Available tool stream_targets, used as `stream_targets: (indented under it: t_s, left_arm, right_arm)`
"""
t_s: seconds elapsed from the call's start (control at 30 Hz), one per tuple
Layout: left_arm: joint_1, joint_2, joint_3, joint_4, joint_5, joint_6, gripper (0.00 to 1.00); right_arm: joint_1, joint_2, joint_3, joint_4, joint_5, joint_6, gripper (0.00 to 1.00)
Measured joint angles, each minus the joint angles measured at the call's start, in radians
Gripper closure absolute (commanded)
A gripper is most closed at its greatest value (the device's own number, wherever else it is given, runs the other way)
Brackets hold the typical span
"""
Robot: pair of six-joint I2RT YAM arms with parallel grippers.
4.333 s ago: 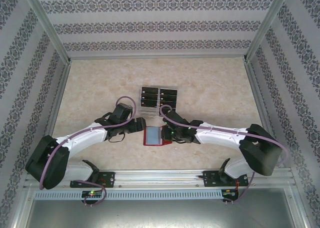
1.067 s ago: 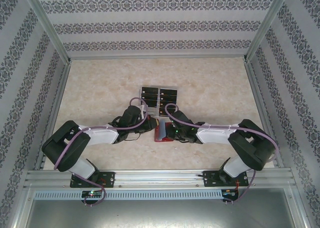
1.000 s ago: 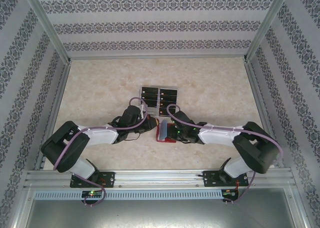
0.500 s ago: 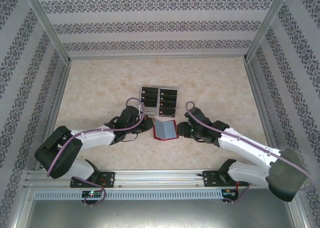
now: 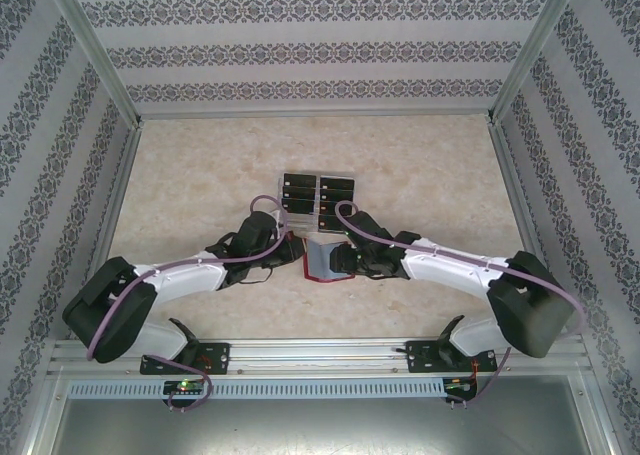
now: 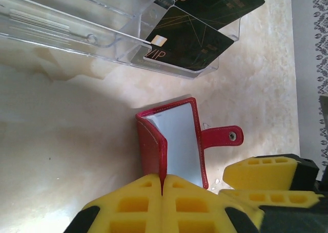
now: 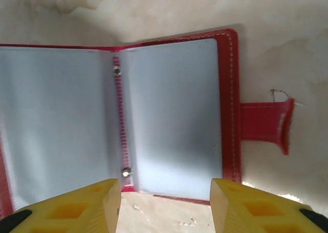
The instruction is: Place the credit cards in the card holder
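The card holder (image 5: 320,257) is a red wallet lying open on the table, its pale plastic sleeves (image 7: 171,110) facing up and its snap tab (image 7: 264,123) sticking out to one side. My left gripper (image 6: 163,192) is shut on the holder's raised red cover (image 6: 154,151). My right gripper (image 7: 165,202) is open, one yellow finger on each side of the holder's near edge, with nothing held. The credit cards (image 6: 189,43) are black and lie in the clear tray (image 5: 318,197) just beyond the holder.
The clear plastic tray (image 6: 77,33) has several compartments and stands close behind the holder. Both arms meet at the table's middle (image 5: 300,250). Metal frame posts and patterned walls (image 5: 560,125) bound the beige tabletop on three sides.
My right gripper drew back to the right, then came forward over the holder again, and its jaws widened. The left gripper has closed on the red cover.
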Motion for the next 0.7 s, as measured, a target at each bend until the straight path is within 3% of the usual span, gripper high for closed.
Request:
stream_targets:
  t_s: [0.13,0.2,0.43,0.7]
  left_arm:
    - [0.000,-0.048,0.000,-0.118,-0.085,0.023,0.51]
    - [0.000,-0.082,0.000,-0.194,-0.144,0.031,0.45]
    - [0.000,-0.137,0.008,-0.306,-0.223,0.087,0.37]
    - [-0.029,0.027,0.133,-0.327,-0.187,0.176,0.36]
  right_arm:
    - [0.000,0.038,-0.014,0.048,-0.003,-0.002,0.75]
    - [0.000,0.057,-0.024,0.065,-0.008,0.005,0.80]
    - [0.000,0.103,-0.040,0.114,-0.026,0.013,0.82]
    - [-0.015,0.081,-0.037,0.097,-0.037,0.005,0.76]
